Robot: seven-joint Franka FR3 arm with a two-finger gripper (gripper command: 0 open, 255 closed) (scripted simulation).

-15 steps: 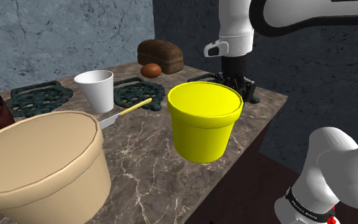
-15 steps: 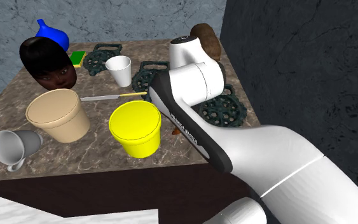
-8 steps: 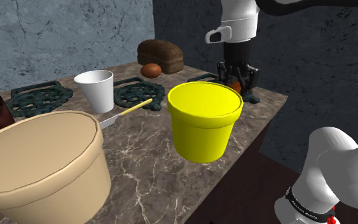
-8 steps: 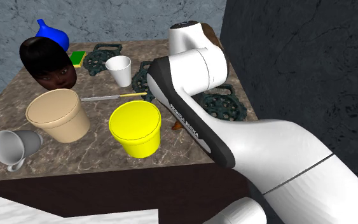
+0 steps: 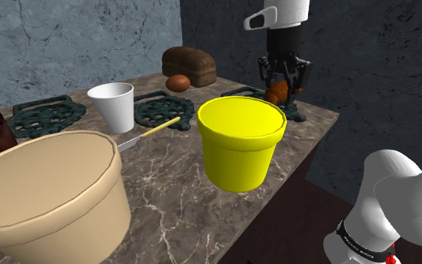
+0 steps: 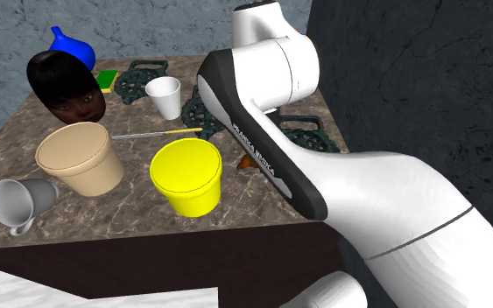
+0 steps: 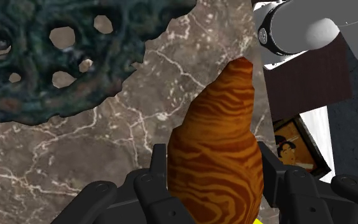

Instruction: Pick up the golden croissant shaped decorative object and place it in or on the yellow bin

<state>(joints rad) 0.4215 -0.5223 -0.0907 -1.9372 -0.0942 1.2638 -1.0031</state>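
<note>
A black two-finger gripper [image 5: 282,78] hangs from a white robot arm above the corner of a marble counter [image 5: 173,174]; its fingers [image 7: 151,184] are pinched on either side of an orange-brown striped croissant [image 7: 219,146], which is held upright between them with its pointed end sticking out past the fingertips. In the shoulder view the croissant [image 5: 278,92] is in the air, clear of the counter; in the second exterior view a small piece of it [image 6: 247,163] peeks out beside the arm.

Directly under the gripper [image 7: 212,168] is bare marble; just beside that, a dark green openwork mat [image 7: 37,63] lies flat on the counter. The yellow bin [image 5: 240,142] stands upright and open, lower than the gripper and to the shoulder view's left of it, near but not touching; the croissant is outside the bin [image 6: 187,178].

Further from the gripper, past the bin, a knife with a yellow handle [image 5: 155,128] lies on the marble; a white cup [image 5: 112,105] stands beyond it; a brown egg [image 5: 178,82] and a dark loaf of bread [image 5: 190,66] sit by the wall. Farthest from the gripper are a large tan bucket [image 5: 48,195], a grey cup on its side [image 6: 17,201], a dark-haired model head [image 6: 65,87] and a blue vase [image 6: 71,45].
</note>
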